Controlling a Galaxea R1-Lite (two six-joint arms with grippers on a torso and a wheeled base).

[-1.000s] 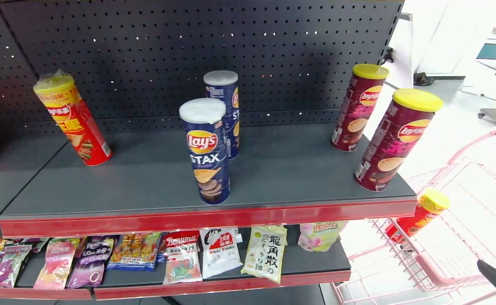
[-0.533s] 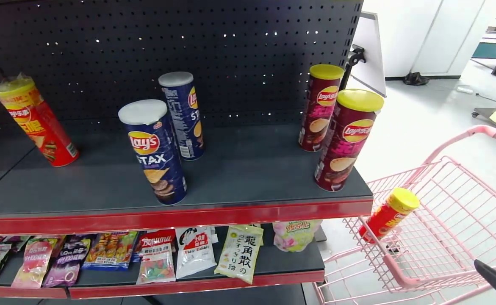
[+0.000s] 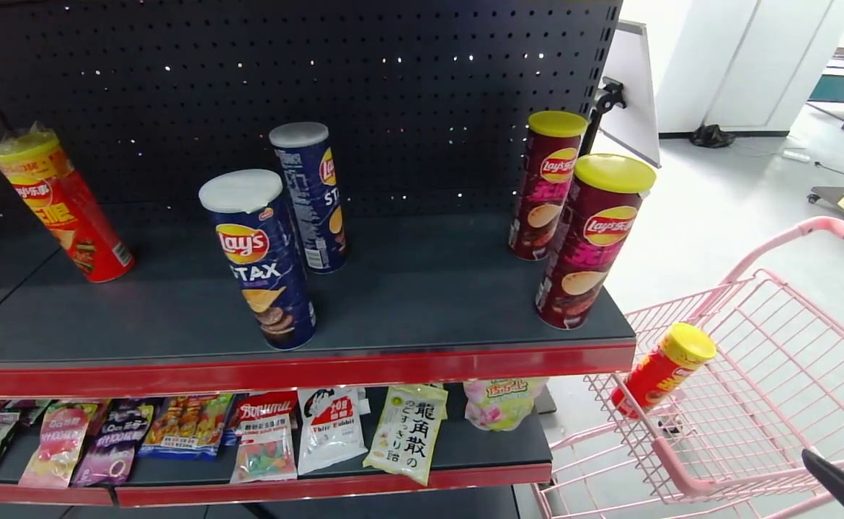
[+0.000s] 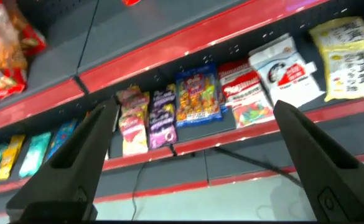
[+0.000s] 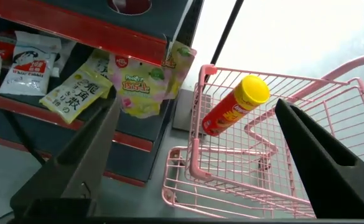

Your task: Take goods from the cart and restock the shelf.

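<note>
Head view: the upper shelf (image 3: 422,288), dark board with a red front lip, carries five tall chip canisters in front of a perforated back panel. A red canister (image 3: 61,209) with yellow printing stands at the far left of the frame. Two blue canisters (image 3: 259,259) with white lids and a red-and-yellow logo badge stand left of centre, one behind the other. Two maroon canisters (image 3: 591,241) with yellow lids stand at the right, the front one near the shelf's front right corner. Bare board lies between the three groups. On the lower shelf (image 3: 494,450), snack bags (image 3: 176,432) lie in a row behind another red lip. At the right of the frame is the pink wire cart (image 3: 811,225), holding a yellow-lidded red canister (image 3: 663,369) that leans against the wire wall nearest the shelf. Left wrist view: the left gripper (image 4: 195,104) is spread wide and holds nothing, facing the lower shelf's bags, which include a white bag (image 4: 284,71) with a red label. Right wrist view: the right gripper (image 5: 194,106) is also spread wide and empty, apart from the goods. Beyond it is the cart (image 5: 197,118) with the yellow-lidded red canister (image 5: 234,107) tilted inside, and a pale green bag (image 5: 144,84) overhangs the lower shelf's end just beside the cart.
</note>
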